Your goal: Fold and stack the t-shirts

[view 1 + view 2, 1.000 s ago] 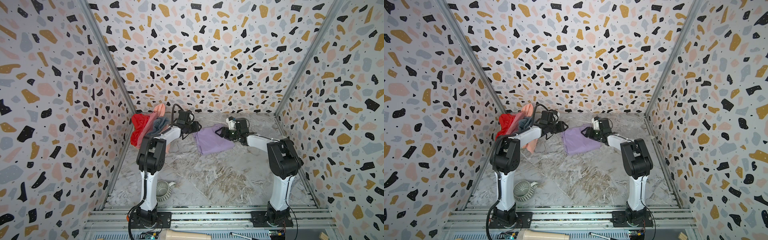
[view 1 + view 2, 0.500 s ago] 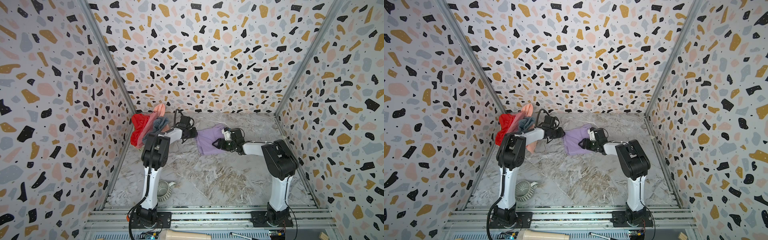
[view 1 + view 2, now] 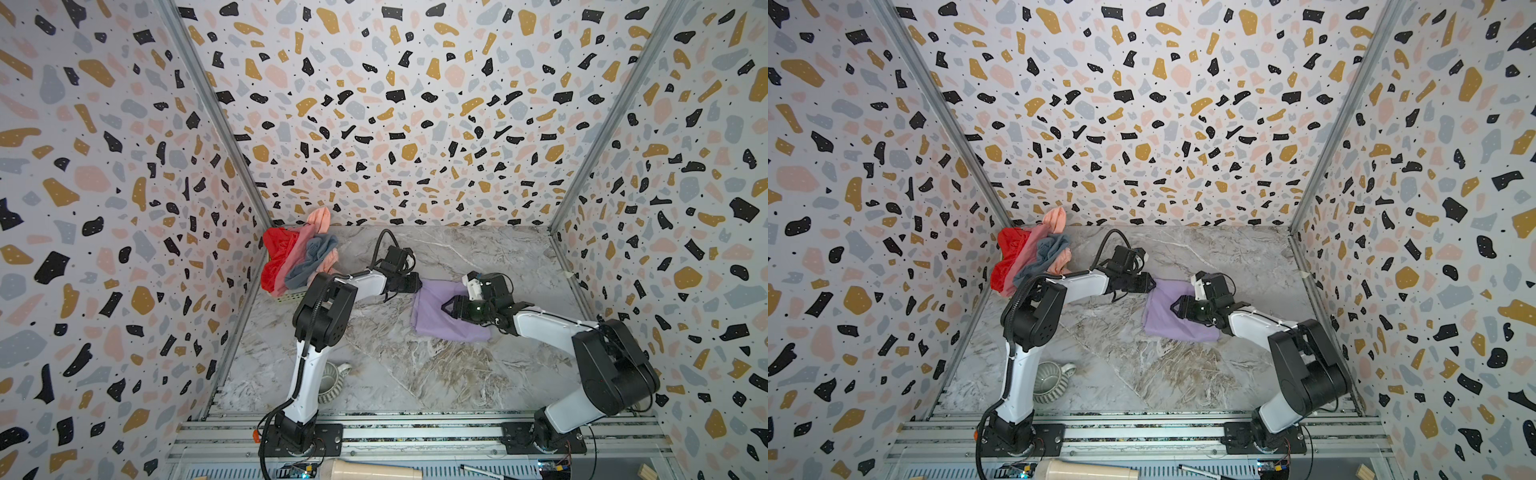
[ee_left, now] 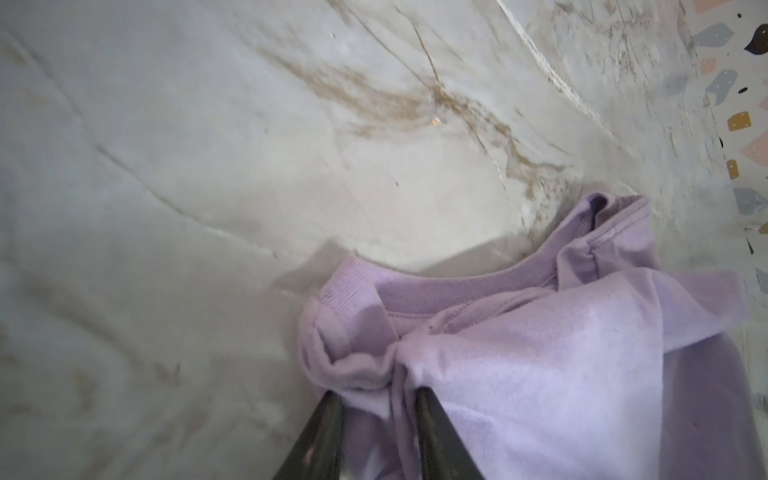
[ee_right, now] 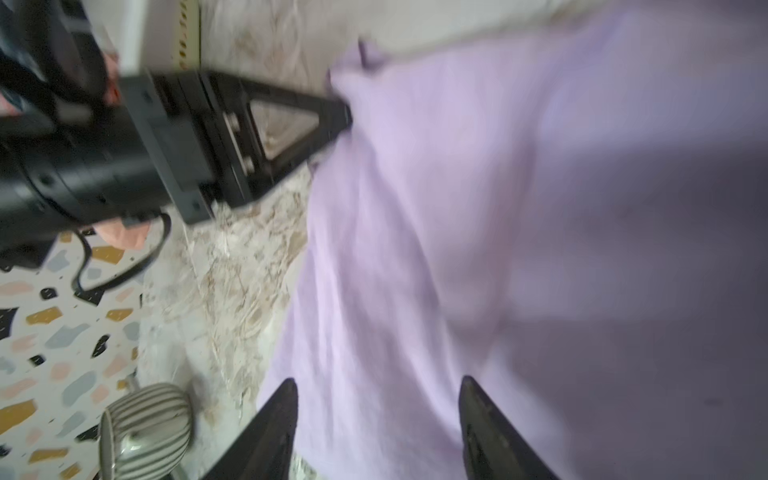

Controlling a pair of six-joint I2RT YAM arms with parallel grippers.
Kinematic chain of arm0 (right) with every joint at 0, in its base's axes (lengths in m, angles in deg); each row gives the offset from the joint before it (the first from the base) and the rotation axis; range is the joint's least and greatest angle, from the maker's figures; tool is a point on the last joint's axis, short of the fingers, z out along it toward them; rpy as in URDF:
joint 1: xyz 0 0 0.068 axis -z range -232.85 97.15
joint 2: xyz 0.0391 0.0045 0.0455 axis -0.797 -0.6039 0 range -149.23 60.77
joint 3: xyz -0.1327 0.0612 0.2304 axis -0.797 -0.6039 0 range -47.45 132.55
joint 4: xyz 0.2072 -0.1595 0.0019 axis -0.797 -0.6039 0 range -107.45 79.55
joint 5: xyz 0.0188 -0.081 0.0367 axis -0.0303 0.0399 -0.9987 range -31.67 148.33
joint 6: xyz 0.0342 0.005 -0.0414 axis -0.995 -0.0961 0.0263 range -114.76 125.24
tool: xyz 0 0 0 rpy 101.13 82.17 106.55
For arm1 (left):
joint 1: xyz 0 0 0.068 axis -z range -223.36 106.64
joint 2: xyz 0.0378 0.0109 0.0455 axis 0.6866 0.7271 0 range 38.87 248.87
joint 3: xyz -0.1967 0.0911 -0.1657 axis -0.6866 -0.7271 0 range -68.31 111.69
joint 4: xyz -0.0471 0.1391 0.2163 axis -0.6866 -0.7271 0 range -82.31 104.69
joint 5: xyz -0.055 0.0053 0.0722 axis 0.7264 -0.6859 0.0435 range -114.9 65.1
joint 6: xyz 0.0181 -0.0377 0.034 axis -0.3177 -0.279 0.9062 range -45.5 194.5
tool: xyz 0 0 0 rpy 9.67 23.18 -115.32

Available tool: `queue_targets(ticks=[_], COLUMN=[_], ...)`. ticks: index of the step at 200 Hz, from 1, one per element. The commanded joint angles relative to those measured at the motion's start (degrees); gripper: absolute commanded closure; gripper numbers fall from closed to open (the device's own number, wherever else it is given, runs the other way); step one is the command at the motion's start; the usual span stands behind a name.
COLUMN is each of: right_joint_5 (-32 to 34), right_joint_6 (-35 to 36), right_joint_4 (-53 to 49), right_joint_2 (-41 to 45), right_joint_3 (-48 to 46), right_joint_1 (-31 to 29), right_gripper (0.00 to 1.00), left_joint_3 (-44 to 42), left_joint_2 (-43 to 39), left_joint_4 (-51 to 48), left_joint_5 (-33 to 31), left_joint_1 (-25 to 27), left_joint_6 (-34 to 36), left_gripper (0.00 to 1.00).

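- Since a second ago the right pincer (image 3: 445, 307) has come from the far right edge of the lilac t-shirt (image 3: 432, 320) to over its middle, and that arm's elbow has swung nearer and lower.
- Nearest, bare metal rails (image 3: 415, 432) carry both arm bases.
- Just beyond, by the left arm's base, a ribbed grey-green mug (image 3: 330, 384) stands on the tabletop (image 3: 415, 374), a smooth grey marble-look sheet with brown veins.
- Mid-tabletop, the lilac t-shirt lies as a soft, mostly flat, rumpled patch in both top views.
- The right pincer (image 5: 376, 386) is held over it with its black fingers spread wide and nothing between them.
- At the shirt's far left corner, the left pincer (image 4: 376, 399) is clamped on a bunched fold of the lilac cloth, next to the ribbed collar (image 4: 415, 291).
- In the far left corner a crumpled heap leans on the wall: red t-shirt (image 3: 278, 257), dusty pink t-shirt (image 3: 301, 249), grey-blue t-shirt (image 3: 316, 257), peach t-shirt (image 3: 320, 218) on top.
- Three walls (image 3: 395, 124) with a terrazzo print of black, ochre, pink and grey chips close the cell.
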Motion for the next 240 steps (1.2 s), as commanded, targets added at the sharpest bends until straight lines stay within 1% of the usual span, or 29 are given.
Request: queue_targets(ticks=[1, 24, 32, 41, 58, 79, 89, 97, 126, 158, 168, 179, 183, 191, 203, 217, 225, 232, 240], right_joint_5=[11.4, 13.9, 13.3, 12.6, 10.0, 7.2, 6.0, 6.2, 5.2, 2.8, 2.4, 1.9, 1.7, 1.3, 0.9, 0.4, 0.2, 0.2, -0.1], right_joint_6=[8.8, 12.9, 13.8, 15.0, 18.2, 21.7, 23.1, 24.0, 26.0, 25.2, 24.8, 24.5, 24.4, 24.4, 24.3, 24.0, 23.7, 23.5, 23.4], right_joint_4=[-5.8, -4.5, -3.1, -0.7, 3.8, 7.1, 7.6, 7.3, 7.7, 9.2, 9.4, 9.9, 10.1, 10.4, 10.1, 10.1, 10.1, 10.1, 10.1], right_joint_2=[4.9, 6.1, 6.1, 5.8, 3.9, 0.1, -1.9, -3.5, -7.9, -10.7, -11.3, -11.7, -11.8, -12.1, -12.5, -12.6, -12.4, -12.0, -11.1], right_joint_3=[3.6, 2.7, 1.9, 0.8, -0.6, -0.1, 0.8, 1.7, 3.5, 4.5, 4.8, 4.9, 4.9, 5.2, 5.8, 6.3, 6.3, 6.2, 5.9], right_joint_1=[4.0, 7.8, 8.8, 9.7, 10.3, 10.3, 10.3, 10.3, 10.4, 10.3, 10.3, 10.3, 10.3, 10.3, 10.3, 10.3, 10.3, 10.3, 10.3], right_gripper=[0.36, 0.31, 0.28, 0.28, 0.28, 0.29, 0.29, 0.29, 0.3, 0.32, 0.35, 0.41, 0.45, 0.57, 0.71, 0.84, 0.89, 0.91, 0.92], left_joint_3=[-1.2, -1.9, -1.8, -1.5, 0.0, 2.0, 2.4, 2.9, 4.3, 6.6, 7.0, 6.8, 6.8, 6.7, 6.7, 6.6, 6.1, 5.5, 4.4], left_joint_2=[-4.9, -8.1, -8.6, -8.8, -7.6, -5.4, -4.6, -4.0, -1.6, 1.2, 1.6, 1.7, 1.7, 1.7, 1.8, 1.6, 1.1, 0.5, -0.8], left_joint_4=[-1.1, -1.2, -1.4, -1.6, -3.1, -4.5, -4.7, -5.1, -5.3, -5.0, -4.4, -3.0, -2.4, -1.5, -0.1, 1.3, 2.4, 3.3, 4.2], left_joint_5=[0.3, 1.3, 1.9, 2.5, 3.3, 4.6, 4.8, 4.8, 3.8, 2.9, 3.1, 3.4, 3.5, 3.8, 4.0, 4.6, 4.9, 5.2, 5.2], left_joint_1=[-0.4, 0.1, 0.3, 0.5, 1.0, 1.5, 1.8, 1.9, 2.0, 2.0, 2.0, 2.0, 2.0, 2.0, 2.0, 2.0, 2.0, 2.0, 2.0], left_joint_6=[0.3, 1.7, 2.3, 3.0, 4.8, 6.9, 7.7, 8.3, 9.5, 9.7, 9.4, 8.9, 8.7, 8.3, 7.6, 7.0, 6.5, 6.2, 5.9], left_gripper=[0.64, 0.59, 0.57, 0.56, 0.55, 0.55, 0.55, 0.55, 0.55, 0.56, 0.56, 0.57, 0.57, 0.58, 0.62, 0.73, 0.83, 0.9, 0.97])
